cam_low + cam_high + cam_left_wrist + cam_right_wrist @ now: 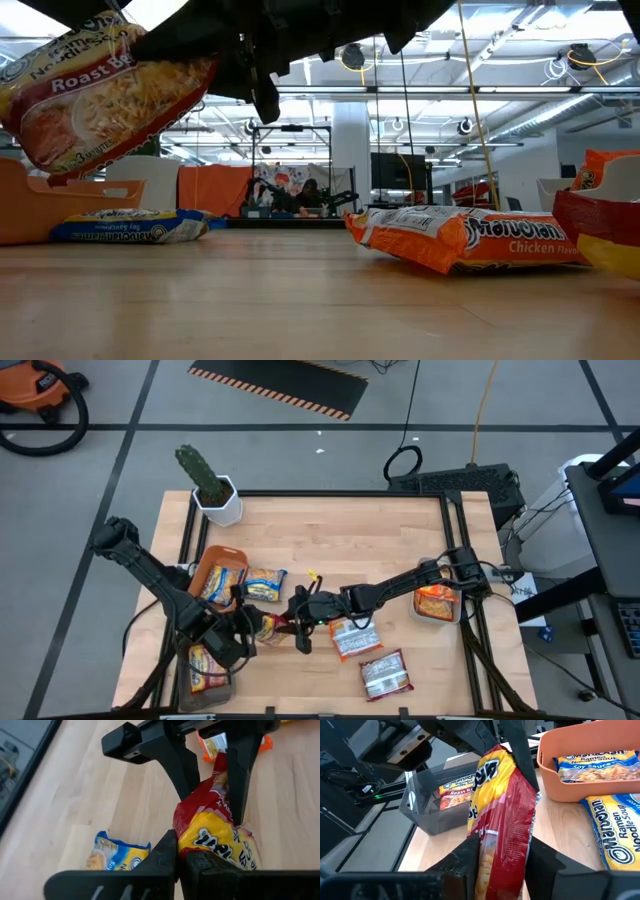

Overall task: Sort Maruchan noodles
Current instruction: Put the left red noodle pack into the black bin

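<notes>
You're looking at the left gripper [252, 628] pinching the red packet [272, 626] above the table [400, 530], just right of the grey tray [427, 817]. Your right gripper [300, 622], further right, is gripping the same packet's other end, fingers [457, 862] pressing its sides.

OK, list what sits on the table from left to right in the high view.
Grey tray → orange bin → blue packet → red packet held between both grippers → one orange-white packet and one dark red-white packet, → right-edge tray holding an orange packet.
</notes>
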